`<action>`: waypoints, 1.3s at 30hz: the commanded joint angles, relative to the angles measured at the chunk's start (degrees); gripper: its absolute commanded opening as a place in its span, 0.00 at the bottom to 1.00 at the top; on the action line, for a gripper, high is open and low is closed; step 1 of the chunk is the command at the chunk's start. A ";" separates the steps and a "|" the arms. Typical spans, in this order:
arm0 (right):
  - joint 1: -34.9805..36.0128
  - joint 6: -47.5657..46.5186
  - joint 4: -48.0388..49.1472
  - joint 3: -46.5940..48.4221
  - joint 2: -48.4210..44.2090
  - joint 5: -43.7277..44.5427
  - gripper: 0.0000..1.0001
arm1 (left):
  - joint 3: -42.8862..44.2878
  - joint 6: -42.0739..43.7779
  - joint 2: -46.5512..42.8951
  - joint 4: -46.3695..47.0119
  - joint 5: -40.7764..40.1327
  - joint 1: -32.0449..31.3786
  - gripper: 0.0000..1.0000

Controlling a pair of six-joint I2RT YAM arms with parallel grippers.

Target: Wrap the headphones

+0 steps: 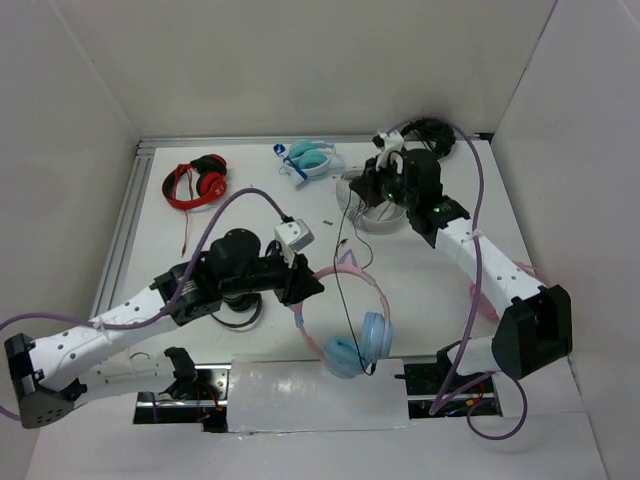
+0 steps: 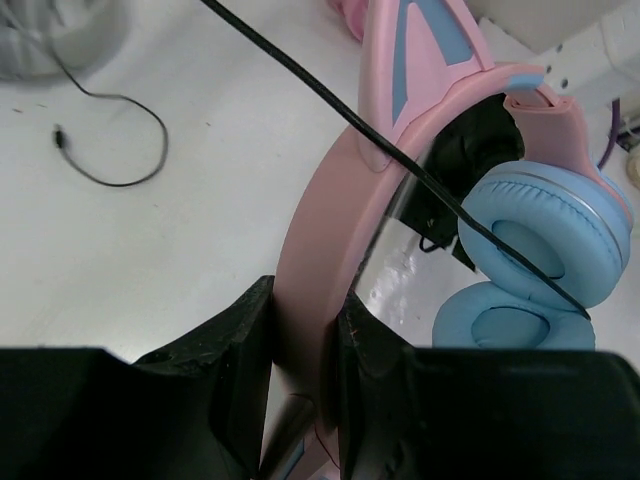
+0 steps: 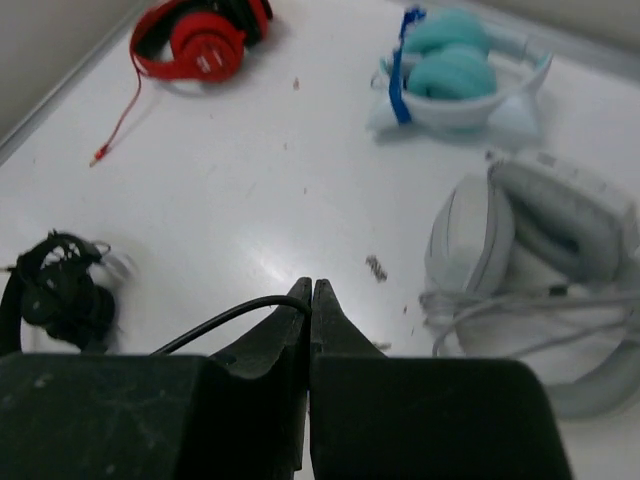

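Note:
The headphones (image 1: 352, 322) have a pink cat-ear headband and light blue ear cups (image 1: 358, 347), which are held up above the table's front edge. My left gripper (image 1: 311, 288) is shut on the pink headband (image 2: 330, 200), a finger on each side of the band. The blue ear cups (image 2: 545, 235) sit just beyond it in the left wrist view. Their thin black cable (image 1: 340, 270) runs from the cups to my right gripper (image 1: 355, 190). That gripper (image 3: 312, 290) is shut, with the cable (image 3: 215, 320) pinched at its tips.
Red headphones (image 1: 197, 183) lie at the back left and teal-and-white ones (image 1: 308, 157) at the back centre. A white-grey pair (image 3: 540, 240) sits under the right gripper. Black headphones (image 1: 432, 131) are at the back right. Pink headphones (image 1: 482, 296) lie partly behind the right arm. A loose cable end (image 2: 120, 150) lies on the table.

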 commanded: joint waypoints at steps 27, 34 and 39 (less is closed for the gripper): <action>14.71 10.53 39.63 -23.70 11.21 -15.36 0.27 | 50.18 -2.11 11.51 -12.09 -30.54 -0.63 0.00; 16.12 13.07 45.17 -20.72 19.90 -11.13 0.38 | 56.00 -1.50 12.40 -15.62 -28.43 -0.63 0.00; 18.23 14.13 47.11 -14.41 27.37 -10.26 0.43 | 60.22 -1.58 13.02 -17.82 -26.49 -0.63 0.00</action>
